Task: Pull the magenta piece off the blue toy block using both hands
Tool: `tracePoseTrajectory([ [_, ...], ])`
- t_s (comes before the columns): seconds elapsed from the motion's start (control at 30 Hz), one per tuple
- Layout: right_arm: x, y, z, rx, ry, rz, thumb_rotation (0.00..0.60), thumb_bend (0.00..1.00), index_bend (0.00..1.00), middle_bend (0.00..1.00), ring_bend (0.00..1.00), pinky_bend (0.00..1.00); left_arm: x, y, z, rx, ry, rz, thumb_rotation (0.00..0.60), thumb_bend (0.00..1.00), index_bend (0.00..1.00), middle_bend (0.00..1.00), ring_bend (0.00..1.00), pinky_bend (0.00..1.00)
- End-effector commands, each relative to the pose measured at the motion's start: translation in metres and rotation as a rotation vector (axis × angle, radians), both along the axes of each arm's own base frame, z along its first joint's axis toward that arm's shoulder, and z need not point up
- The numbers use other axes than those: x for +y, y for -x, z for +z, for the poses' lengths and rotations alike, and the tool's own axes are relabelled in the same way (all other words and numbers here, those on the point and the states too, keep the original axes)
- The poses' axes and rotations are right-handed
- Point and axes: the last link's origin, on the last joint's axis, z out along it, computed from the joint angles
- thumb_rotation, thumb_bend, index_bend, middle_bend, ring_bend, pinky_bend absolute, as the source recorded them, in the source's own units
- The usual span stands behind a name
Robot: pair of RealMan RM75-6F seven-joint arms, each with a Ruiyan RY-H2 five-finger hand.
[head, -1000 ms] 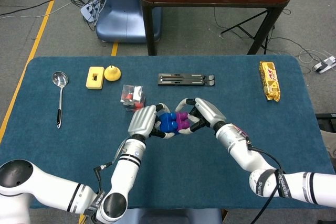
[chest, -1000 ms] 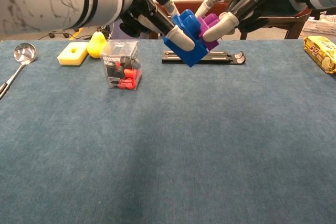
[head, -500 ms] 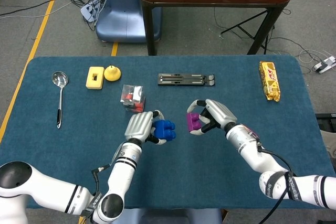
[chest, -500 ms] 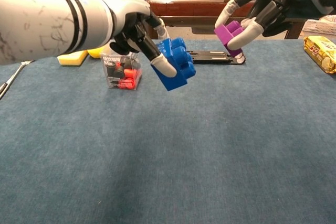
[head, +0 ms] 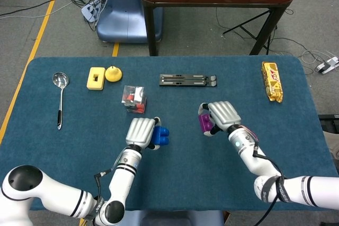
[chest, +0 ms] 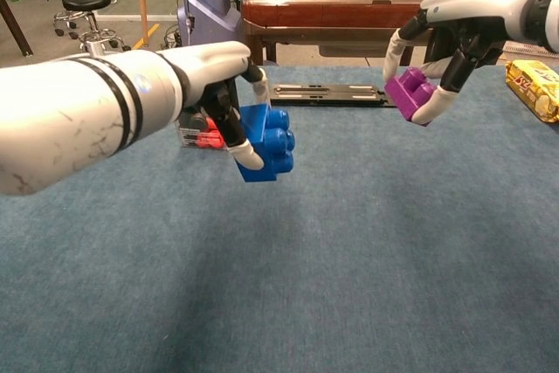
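Note:
My left hand (head: 141, 130) (chest: 223, 102) grips the blue toy block (head: 160, 137) (chest: 267, 142) above the blue table, left of centre. My right hand (head: 222, 116) (chest: 454, 41) holds the magenta piece (head: 204, 123) (chest: 410, 93), which is apart from the blue block. A wide gap of bare cloth lies between the two pieces. Both hands have their fingers wrapped over their piece, hiding part of it in the head view.
A clear box of red and black bits (head: 133, 98) (chest: 203, 131) stands just behind my left hand. A black bar (head: 188, 80) (chest: 327, 92), a yellow block (head: 96, 78), a yellow pear-shaped toy (head: 113, 73), a spoon (head: 60, 98) and a snack bar (head: 271, 81) (chest: 534, 83) lie further back.
The two pieces, joined a second ago, have come apart. My left hand drew the blue block left and lower; my right hand carried the magenta piece right.

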Motion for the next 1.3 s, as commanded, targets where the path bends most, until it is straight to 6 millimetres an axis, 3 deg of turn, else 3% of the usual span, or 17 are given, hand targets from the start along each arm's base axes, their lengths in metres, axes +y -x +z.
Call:
tracePoseTrajectory([
  [0.03,-0.001,0.004,-0.020,0.178,0.075,0.058,0.600,0.02,0.63,1.00,1.00,1.00,-0.003,0.004,-0.009,0.035,0.003,-0.014,0.600,0.02,0.76,1.00,1.00,1.00],
  [0.13,0.000,0.007,-0.031,0.233,0.071,0.060,0.600,0.02,0.63,1.00,1.00,1.00,-0.007,0.008,-0.016,0.061,0.028,-0.014,0.600,0.02,0.76,1.00,1.00,1.00],
  [0.23,0.000,0.011,-0.040,0.266,0.050,0.052,0.600,0.01,0.57,1.00,1.00,1.00,-0.008,0.012,-0.022,0.082,0.042,-0.015,0.600,0.02,0.75,1.00,1.00,1.00],
  [0.5,-0.002,0.016,-0.053,0.274,0.025,0.020,0.600,0.00,0.17,1.00,1.00,1.00,-0.012,0.017,-0.030,0.109,0.079,0.003,0.600,0.02,0.71,1.00,1.00,1.00],
  [0.67,-0.002,0.018,-0.056,0.276,0.026,0.012,0.600,0.00,0.01,0.96,1.00,1.00,-0.014,0.020,-0.034,0.109,0.088,0.018,0.600,0.02,0.62,1.00,1.00,1.00],
  [0.73,-0.002,0.018,-0.056,0.265,0.034,0.010,0.600,0.00,0.00,0.94,0.99,1.00,-0.015,0.021,-0.035,0.120,0.085,0.012,0.600,0.02,0.54,1.00,1.00,1.00],
  [0.9,0.000,0.018,-0.048,0.228,0.047,0.008,0.600,0.00,0.00,0.93,0.97,1.00,-0.019,0.023,-0.033,0.137,0.082,0.002,0.600,0.02,0.25,1.00,1.00,1.00],
  [1.03,0.005,0.020,-0.035,0.211,0.065,0.008,0.600,0.00,0.00,0.93,0.97,1.00,-0.023,0.027,-0.029,0.161,0.091,0.002,0.600,0.02,0.12,1.00,1.00,1.00],
  [1.17,0.015,0.026,-0.016,0.188,0.093,0.009,0.600,0.00,0.00,0.91,0.96,1.00,-0.029,0.035,-0.021,0.169,0.089,0.007,0.600,0.02,0.08,1.00,1.00,1.00],
  [1.3,0.029,0.037,0.003,0.160,0.129,0.024,0.600,0.00,0.01,0.84,0.88,1.00,-0.031,0.050,-0.003,0.126,0.032,0.034,0.600,0.02,0.08,0.98,0.98,1.00],
])
